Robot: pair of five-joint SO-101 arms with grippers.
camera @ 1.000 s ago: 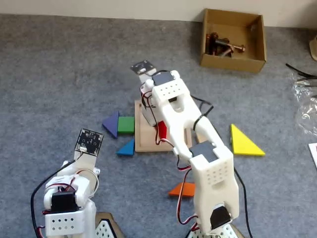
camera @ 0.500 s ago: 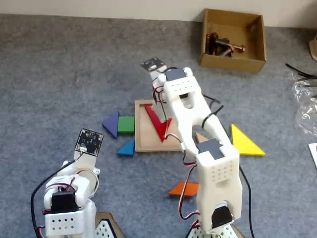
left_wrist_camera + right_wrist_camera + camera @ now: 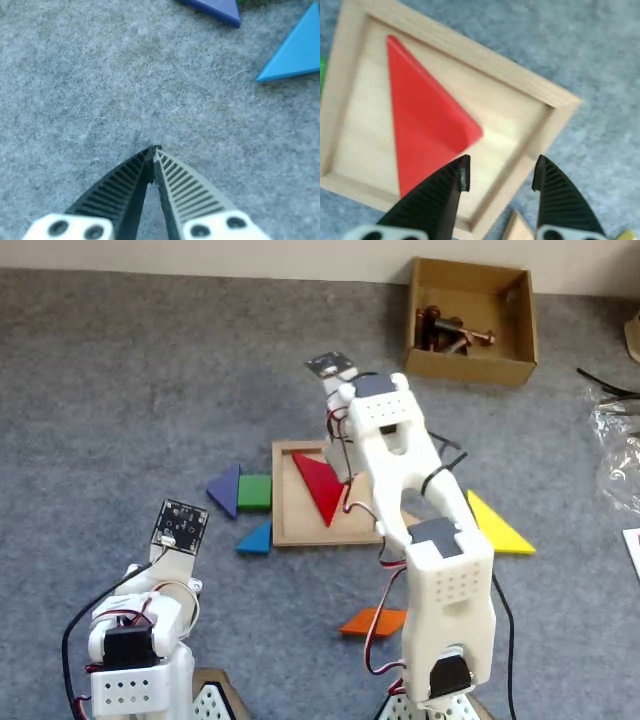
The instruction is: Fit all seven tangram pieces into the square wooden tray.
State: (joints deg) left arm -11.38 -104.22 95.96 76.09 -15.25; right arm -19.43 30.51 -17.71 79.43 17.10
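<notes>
The square wooden tray lies flat on the grey surface about mid-scene, and I can see one piece inside it: the red triangle, lying flat with one tip close to an inner corner. The other pieces are outside the tray. Just beside its left rim sit the green square, with the dark blue triangle touching it on the far side and the light blue triangle a little nearer to me. The yellow triangle lies off to the right, and the orange piece is near the right arm's base.

My right tool hangs over the tray with its jaws spread apart and nothing between them, one finger above the red triangle's edge. My left tool is closed tip to tip on nothing, above bare surface near the two blue triangles. A cardboard box stands well apart at the back.
</notes>
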